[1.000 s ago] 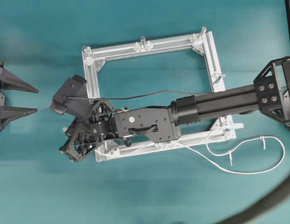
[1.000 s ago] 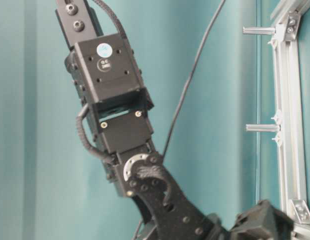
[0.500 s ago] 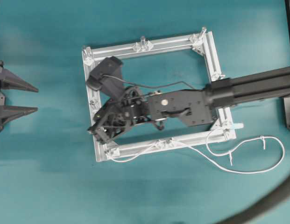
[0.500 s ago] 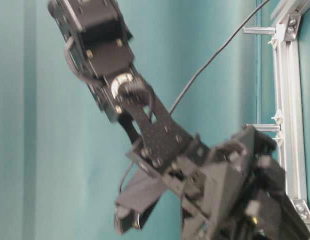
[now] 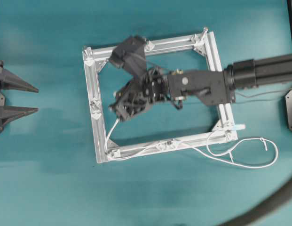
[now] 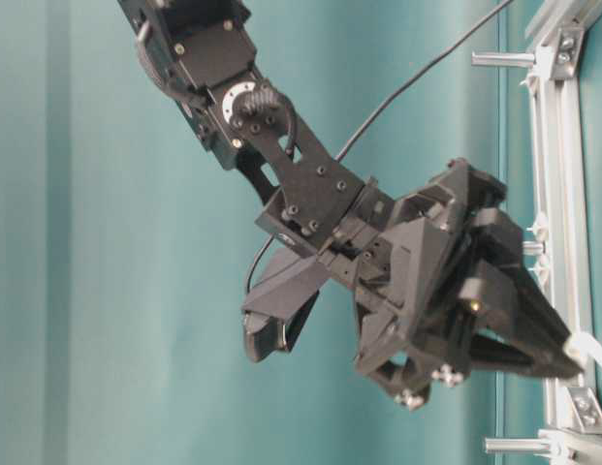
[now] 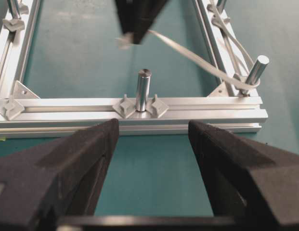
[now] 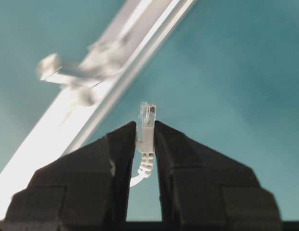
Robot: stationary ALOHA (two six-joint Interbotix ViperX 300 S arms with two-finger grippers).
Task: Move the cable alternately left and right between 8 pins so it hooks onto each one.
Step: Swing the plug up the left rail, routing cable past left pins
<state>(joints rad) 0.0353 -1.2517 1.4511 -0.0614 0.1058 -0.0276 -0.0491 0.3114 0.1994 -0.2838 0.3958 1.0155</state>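
The white cable (image 5: 216, 157) runs from a loose loop at the right, along the silver frame's (image 5: 90, 77) bottom rail, round the bottom-left corner pin (image 5: 111, 152), then up to my right gripper (image 5: 117, 110). That gripper hangs inside the frame and is shut on the cable's clear connector end (image 8: 147, 126). In the left wrist view the cable (image 7: 188, 53) bends round the corner pin (image 7: 254, 73), and a mid-rail pin (image 7: 143, 89) stands bare. My left gripper (image 5: 9, 99) waits left of the frame, open with nothing between its fingers (image 7: 82, 159).
The right arm's (image 5: 258, 75) long black body crosses the frame's right rail. A thick dark hose (image 5: 272, 202) curves across the bottom-right corner. More pins stand on the top corners (image 5: 203, 33) and the left rail (image 5: 94, 101). Teal table surface surrounds the frame.
My right gripper swung from outside the frame's bottom-left corner up and right into the frame's middle, drawing the cable round the corner pin. The left gripper stayed put.
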